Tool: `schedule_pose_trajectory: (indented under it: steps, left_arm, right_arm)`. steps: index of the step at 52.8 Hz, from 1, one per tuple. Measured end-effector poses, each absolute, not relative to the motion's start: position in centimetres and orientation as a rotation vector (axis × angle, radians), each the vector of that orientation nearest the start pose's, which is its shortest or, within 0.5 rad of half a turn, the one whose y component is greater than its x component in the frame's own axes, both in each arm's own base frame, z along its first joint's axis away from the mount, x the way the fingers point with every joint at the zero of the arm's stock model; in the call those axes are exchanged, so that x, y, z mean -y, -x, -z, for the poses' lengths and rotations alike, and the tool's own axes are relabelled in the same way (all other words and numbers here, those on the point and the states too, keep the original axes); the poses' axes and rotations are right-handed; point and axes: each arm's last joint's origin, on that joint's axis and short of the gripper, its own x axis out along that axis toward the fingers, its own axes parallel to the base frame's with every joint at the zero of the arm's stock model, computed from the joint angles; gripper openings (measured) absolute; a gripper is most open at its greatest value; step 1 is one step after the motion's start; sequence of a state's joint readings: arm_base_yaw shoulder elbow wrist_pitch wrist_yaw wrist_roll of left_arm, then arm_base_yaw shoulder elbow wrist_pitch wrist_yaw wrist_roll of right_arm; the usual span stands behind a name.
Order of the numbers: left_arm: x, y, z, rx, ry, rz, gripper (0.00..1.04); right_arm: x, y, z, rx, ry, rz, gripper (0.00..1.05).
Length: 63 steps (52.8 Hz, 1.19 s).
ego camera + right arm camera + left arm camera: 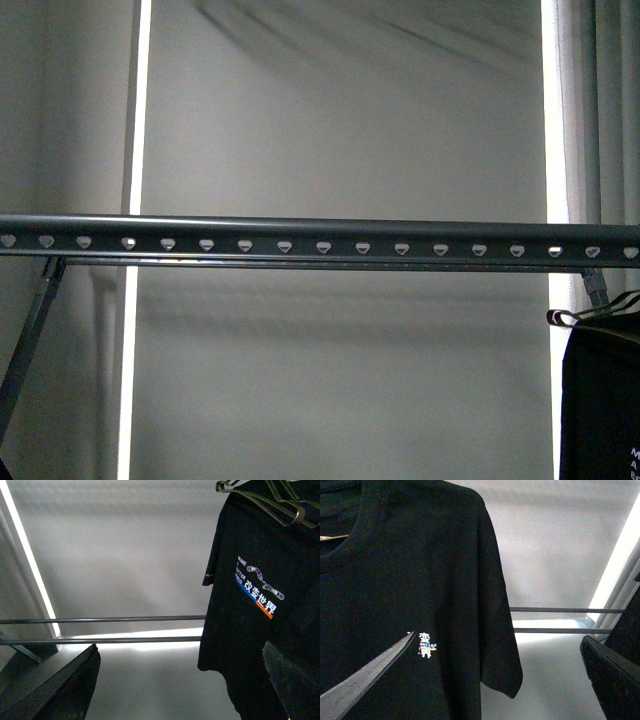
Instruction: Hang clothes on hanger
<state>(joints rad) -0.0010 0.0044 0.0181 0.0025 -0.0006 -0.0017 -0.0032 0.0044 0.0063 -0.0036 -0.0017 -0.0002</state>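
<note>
Right, starting on the left: the left gripper point(498, 639) is spread wide with nothing between its jaws. One grey finger point(365, 682) juts up in front of the black T-shirt point(420, 570), and its tip sits just beside the small white lettering point(426, 646) on the chest. Whether it actually touches the cloth, I cannot tell. The other finger is well off to the side, clear of the short sleeve point(495, 605). The ribbed collar point(355, 545) is up near the corner of this view, and the shirt hangs down loose and flat in front of that arm.

Now the front view, and neither arm shows. A grey rail point(320, 235) with a row of holes runs level across the picture. At the far right edge, below the rail, a dark garment point(600, 400) hangs from a black-and-white hanger hook point(580, 318), and the hook is not on the rail. I cannot say whether that is the same shirt.

Over to the right: the right gripper point(180, 650) is also wide open and empty. The T-shirt hangs beside it from a wire hanger point(280, 505), with "MAKE A" point(242, 561) and the chain graphic point(265, 580) facing the camera. One dark finger overlaps the shirt's lower part, and contact is unclear. Two thin rods point(100, 620) cross behind.
</note>
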Motion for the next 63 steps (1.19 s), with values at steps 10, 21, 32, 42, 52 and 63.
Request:
schedule_pose_trajectory:
  steps: [10,21,32,42,52,63]
  left_arm:
    - [0.0,-9.7,-17.0,0.016,0.002,0.000,0.98]
    - [0.0,-10.1,-17.6,0.058,-0.011,0.210,0.98]
    - [-1.1,-16.8,-21.7,-0.083,0.287,-0.037,0.98]
    - [-1.2,-24.5,-24.1,-0.128,0.561,-0.302,0.98]
    - [-0.2,-30.0,-26.8,-0.081,0.630,-0.342,0.98]
    - [-1.4,-33.4,-27.2,-0.076,0.648,-0.452,0.98]
  right_arm:
    - [0.0,-9.8,-16.5,-0.002,0.000,0.001,0.97]
    - [0.0,-9.8,-16.5,-0.002,0.000,0.002,0.97]
    - [0.0,-9.8,-16.5,-0.002,0.000,-0.001,0.97]
    - [0.0,-9.8,-16.5,-0.002,0.000,-0.002,0.97]
    - [0.0,-9.8,-16.5,-0.002,0.000,-0.001,0.97]
    - [0.0,-9.8,-16.5,-0.002,0.000,-0.001,0.97]
